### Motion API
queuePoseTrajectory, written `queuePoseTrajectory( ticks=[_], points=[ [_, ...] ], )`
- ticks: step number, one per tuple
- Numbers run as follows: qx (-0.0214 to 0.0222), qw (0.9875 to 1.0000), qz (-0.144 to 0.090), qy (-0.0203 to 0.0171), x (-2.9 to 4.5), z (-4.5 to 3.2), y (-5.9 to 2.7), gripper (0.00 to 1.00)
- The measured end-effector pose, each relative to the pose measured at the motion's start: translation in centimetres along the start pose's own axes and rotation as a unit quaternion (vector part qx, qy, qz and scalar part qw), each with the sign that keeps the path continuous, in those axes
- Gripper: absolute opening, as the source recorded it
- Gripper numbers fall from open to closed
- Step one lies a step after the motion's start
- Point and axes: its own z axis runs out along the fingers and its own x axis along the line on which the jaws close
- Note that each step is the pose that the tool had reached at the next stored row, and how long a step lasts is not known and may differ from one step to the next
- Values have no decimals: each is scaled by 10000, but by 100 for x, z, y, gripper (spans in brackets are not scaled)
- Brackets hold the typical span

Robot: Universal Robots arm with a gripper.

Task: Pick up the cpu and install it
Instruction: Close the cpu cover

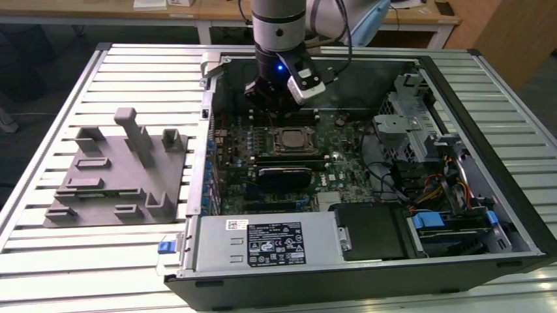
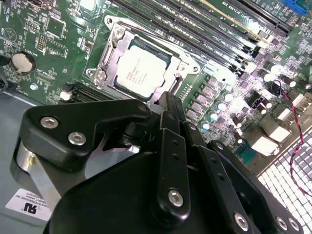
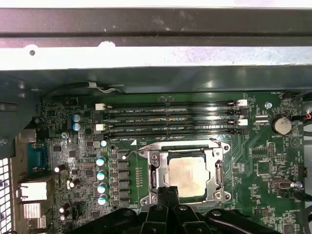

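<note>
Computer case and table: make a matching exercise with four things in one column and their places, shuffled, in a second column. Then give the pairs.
Things
1. cpu
2. grey fixture
3. silver labelled box
4. gripper

Places
A. on the slatted table, outside the case, at the exterior view's left
B. lying in the socket on the motherboard
C. inside the case, along its near edge in the exterior view
D. over the motherboard, close to the socket

Pairs: 1-B, 2-A, 3-C, 4-D
</note>
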Motion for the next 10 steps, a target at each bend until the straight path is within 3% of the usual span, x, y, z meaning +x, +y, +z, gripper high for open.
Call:
queuePoseTrajectory(
  ticks=[4,10],
  points=[
    [2,10000,0,0,-11,-1,1,11],
    [1,10000,0,-1,-130,9,7,11]
  ],
)
